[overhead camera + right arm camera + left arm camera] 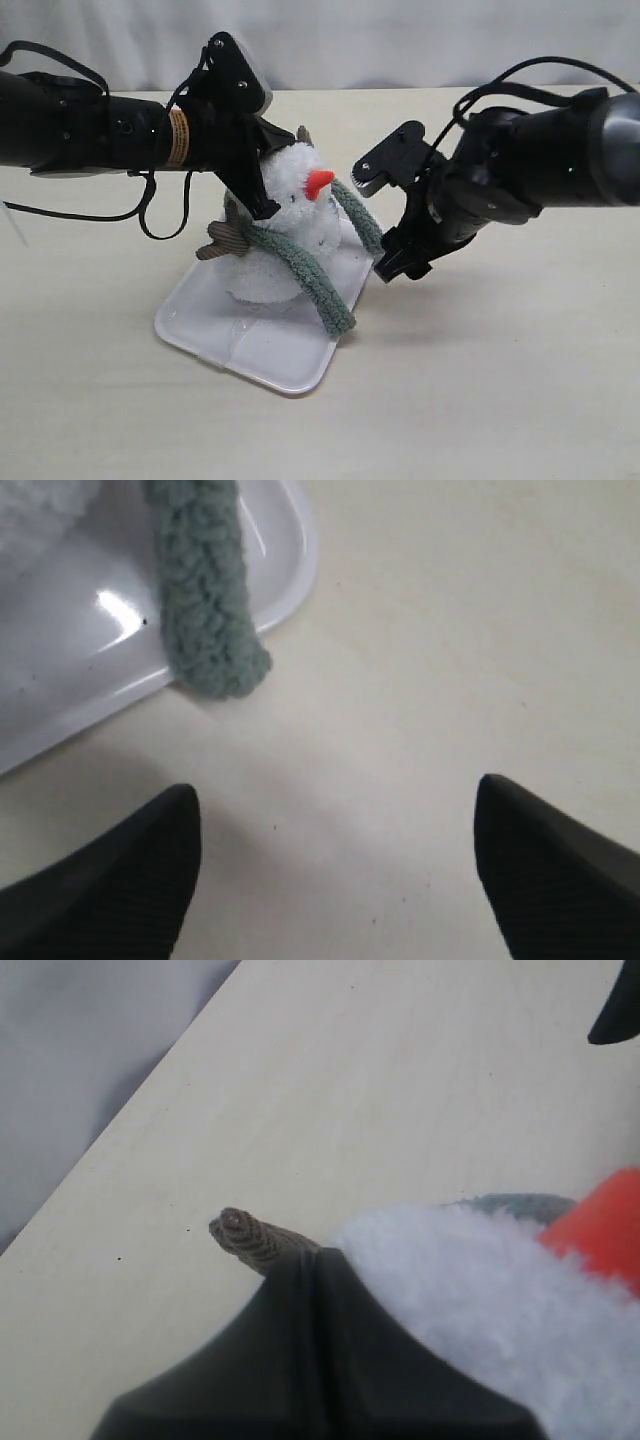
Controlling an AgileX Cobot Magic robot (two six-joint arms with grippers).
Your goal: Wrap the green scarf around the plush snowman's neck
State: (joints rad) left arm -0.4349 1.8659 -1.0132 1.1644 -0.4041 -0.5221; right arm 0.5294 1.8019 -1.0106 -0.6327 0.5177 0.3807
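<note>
Grey-green knit is draped at the collar of the plush snowman [290,205]. The green scarf [312,278] passes behind the neck. One tail slants across the body to the near right corner of the white tray [250,350], and the other hangs down the right side of the head toward the tray's right rim. The front of the neck is not covered by the knit. The left gripper [315,1260] comes in from the left against the back of the head, its fingers pressed together with no gap. A brown twig arm [250,1235] pokes out just past their tips, and whether they pinch fur, scarf or that arm cannot be told. It reads as a steadying hold that keeps the toy upright on the tray while the scarf is arranged. The right gripper [335,790] hovers low over the table [500,380] just right of the tray, fingers [120,880] spread wide and holding nothing. A rounded scarf end lies over the tray rim ahead of those fingers, apart from both pads and outside the gap, so the wrap is not nearly done.
</note>
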